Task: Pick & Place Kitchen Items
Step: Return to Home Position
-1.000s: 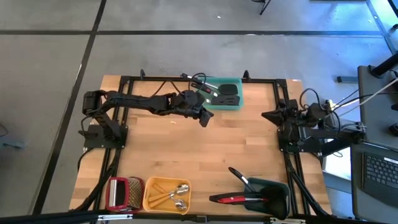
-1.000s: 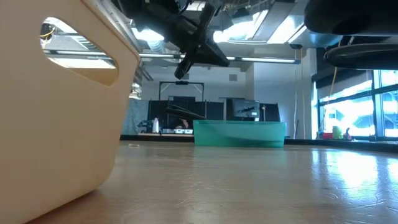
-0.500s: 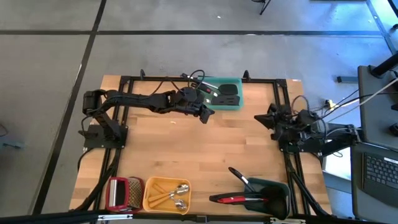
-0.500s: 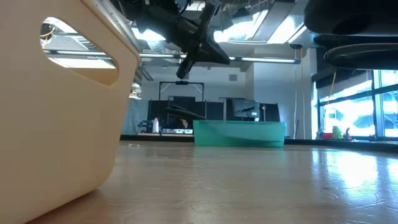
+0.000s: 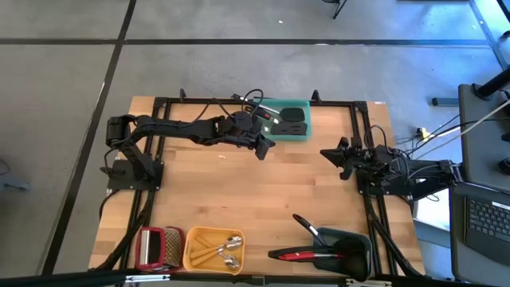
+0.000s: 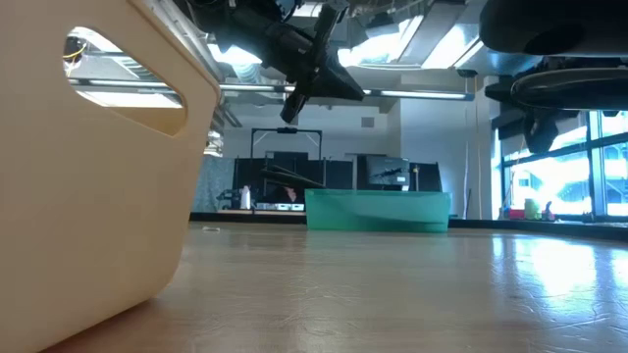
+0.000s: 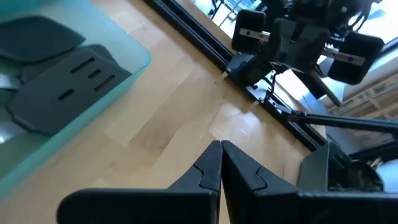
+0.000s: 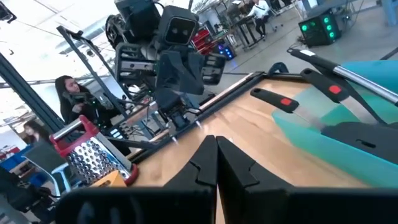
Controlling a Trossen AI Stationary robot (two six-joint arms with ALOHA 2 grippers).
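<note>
A teal tray stands at the table's far edge with black turners lying in it; black handles with red marks stick out over its rim. My left gripper hangs shut in the air just near-left of that tray, holding nothing; the low view shows it high above the table. My right gripper is shut and empty at the table's right edge, pointing level toward the left. Metal spoons lie in a yellow tray. Red-and-black tongs lie across a dark tray.
A red-framed grater stands at the near left corner beside the yellow tray, whose wall fills the low view's left. A black utensil leans out of the dark tray. Bare wood lies mid-table. A person sits beyond the table.
My right arm has folded down at the table's right edge; its shut gripper has sunk and come a little toward the table's left. In the low view it now shows at the upper right.
</note>
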